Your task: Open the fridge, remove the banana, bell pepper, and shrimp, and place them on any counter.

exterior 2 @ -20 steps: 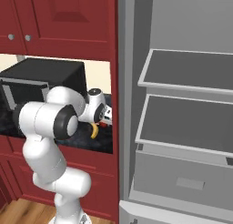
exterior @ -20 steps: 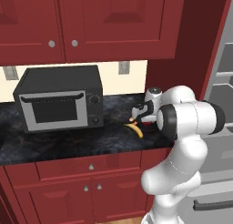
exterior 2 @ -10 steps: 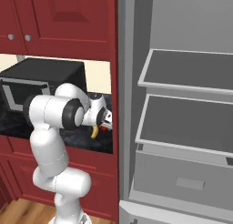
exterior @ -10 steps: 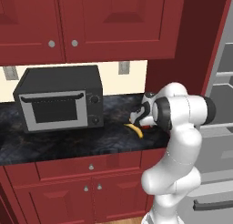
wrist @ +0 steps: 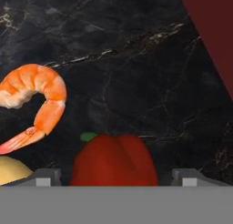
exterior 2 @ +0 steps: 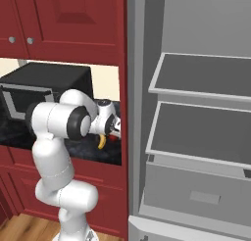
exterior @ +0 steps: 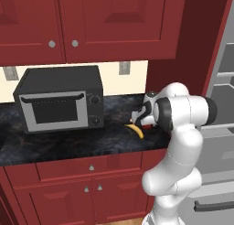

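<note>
**Jaws spread over the pepper on the counter**

Over the last second the arm had folded closer to the counter edge, its elbow moving forward, while the banana (exterior: 135, 130) stayed put on the slab. The gripper (wrist: 116, 177) stood open, its fingertips (wrist: 45, 176) apart on either side of the bell pepper (wrist: 113, 161), which sat on the black counter (wrist: 136, 59) between them. The shrimp (wrist: 34, 100) lay on the stone just beside the pepper. The fridge door stood open. The microwave (exterior: 59, 103) sat well apart from the banana.
</note>
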